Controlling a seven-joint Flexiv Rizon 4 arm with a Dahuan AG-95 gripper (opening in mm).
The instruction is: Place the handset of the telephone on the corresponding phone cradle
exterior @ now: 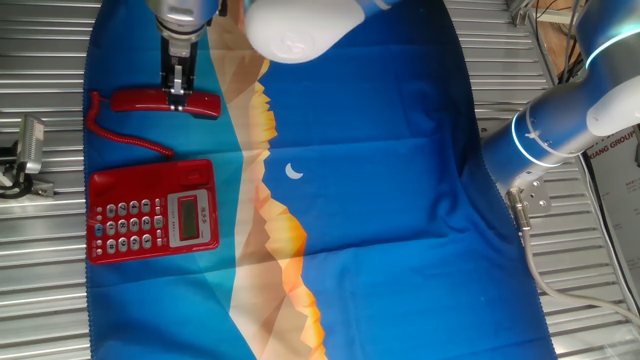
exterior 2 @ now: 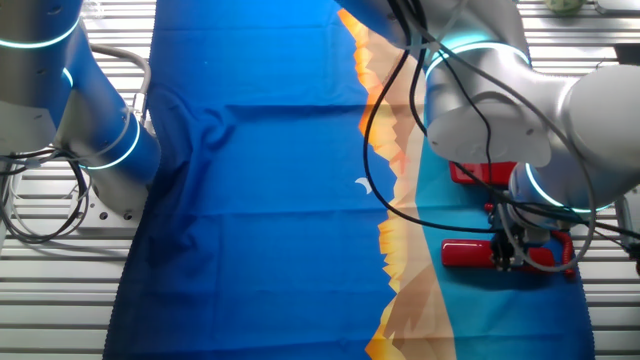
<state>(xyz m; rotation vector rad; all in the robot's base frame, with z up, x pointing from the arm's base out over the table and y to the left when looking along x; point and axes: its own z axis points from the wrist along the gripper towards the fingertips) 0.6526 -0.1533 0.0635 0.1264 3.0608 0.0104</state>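
So the pincer (exterior: 178,88) is down on the handset (exterior: 165,103), fingers either side of its middle and looking clamped on it, though I can't swear the pads are tight. The handset lies flat on the cloth, just beyond the base (exterior: 154,213), not in the cradle (exterior: 152,172) yet.

Biggest worry in my opinion: the cord (exterior: 120,132) loops between the two, so a lift could snag it or tug the base askew. A glossy handset held mid-length could also swivel and land crooked.

The surface is a slatted metal top (exterior: 40,300) under a blue cloth (exterior: 400,200) with an orange mountain print. Off to the side stands a second arm (exterior: 560,130), with cables trailing behind it.
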